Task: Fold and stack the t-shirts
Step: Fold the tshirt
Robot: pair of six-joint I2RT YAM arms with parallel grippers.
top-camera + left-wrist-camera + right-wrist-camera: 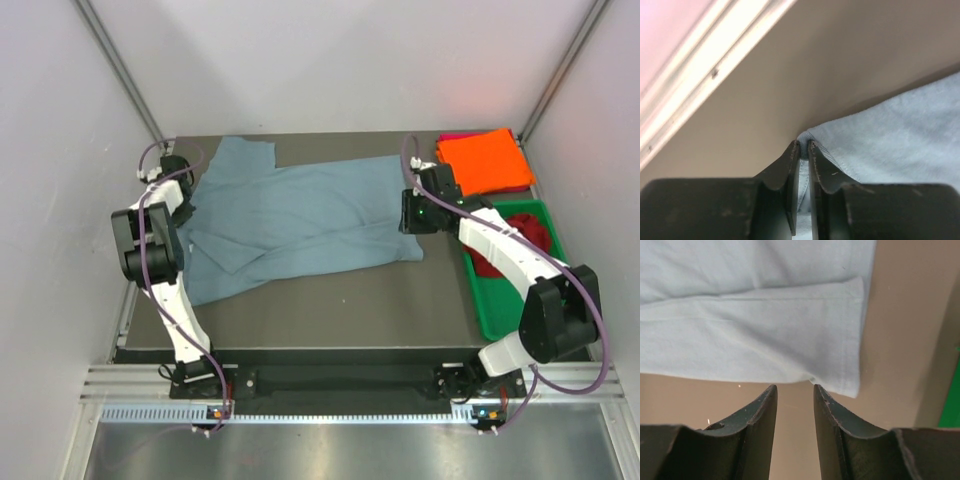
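The blue-grey t-shirt [300,215] lies spread across the middle of the table [350,310]. At its nine o'clock edge the left gripper [803,144] is pressed nearly together, pinching the hem. At three o'clock the right gripper [795,390] hangs spread over the hem corner, nothing between its jaws. At two o'clock a folded orange t-shirt [485,160] lies on a magenta t-shirt [455,136] — at four, a dark red t-shirt [530,232] sits in the green tray [500,310].

Four t-shirts are showing: one blue-grey shirt [300,220], one orange shirt [485,160], one magenta shirt [460,136] and one dark red shirt [530,235]. One green tray [495,300] is sitting on one tabletop [350,310]. Two arms are reaching in, the left arm [160,260] and the right arm [500,245], each carrying one pincer, the left pincer [803,146] and the right pincer [794,388].
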